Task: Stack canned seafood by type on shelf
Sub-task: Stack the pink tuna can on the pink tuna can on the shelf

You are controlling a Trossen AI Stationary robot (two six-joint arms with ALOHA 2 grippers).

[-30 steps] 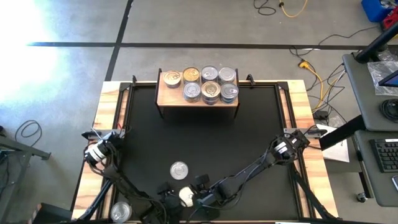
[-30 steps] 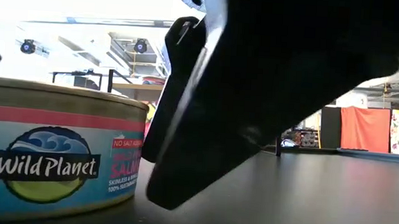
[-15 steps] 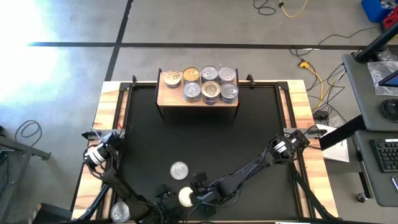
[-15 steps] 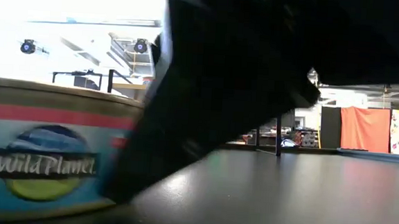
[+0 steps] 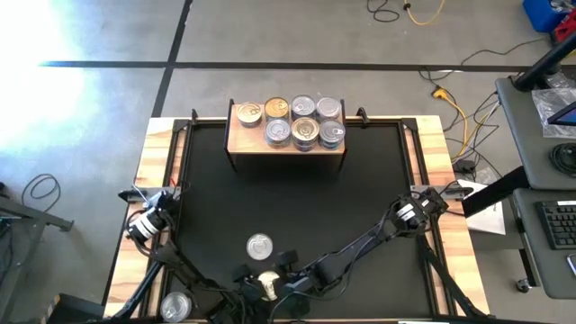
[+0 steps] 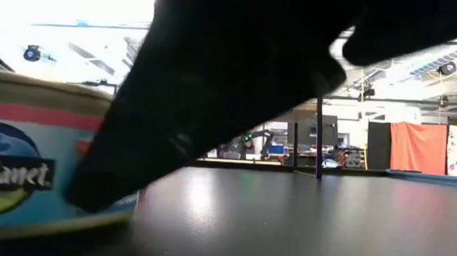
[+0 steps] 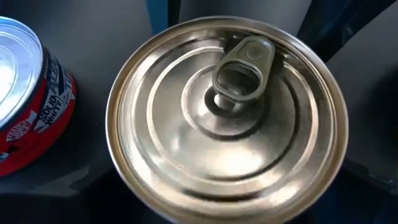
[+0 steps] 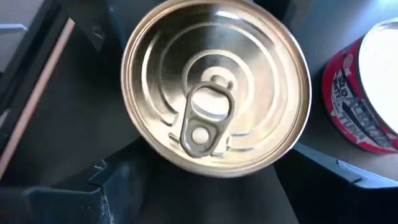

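Note:
A gold-lidded can (image 5: pixel 267 286) with a pull tab sits near the table's front edge. Its blue Wild Planet label shows in the low view (image 6: pixel 19 171). My right gripper (image 5: pixel 281 283) reaches it from the right and is shut on it. My left gripper (image 5: pixel 255 284) comes from the left and stands open, one finger on either side of the can (image 7: pixel 227 118); I cannot tell whether it touches. The shelf (image 5: pixel 243 139) stands at the far edge with several cans (image 5: pixel 304 121) on it. My right gripper has the gold-lidded can between its two fingers (image 8: pixel 134 168). They meet the can's rim (image 8: pixel 149 142) on the side nearer the arm, not across its full width. They come slanting down from the table's right. The can is upright; I cannot tell whether its base is on the table.
A red-labelled can with a silver lid (image 5: pixel 259 245) stands just beyond the held can, close to both grippers (image 7: pixel 25 112). Another silver-lidded can (image 5: pixel 174 306) lies by the front left corner. The black top between these cans and the shelf is bare.
My left gripper has come down toward the gold-lidded can and tipped further downward. The can has shifted slightly toward the table's near edge and left. In the low view a dark gripper has swung across in front of the can's right side.

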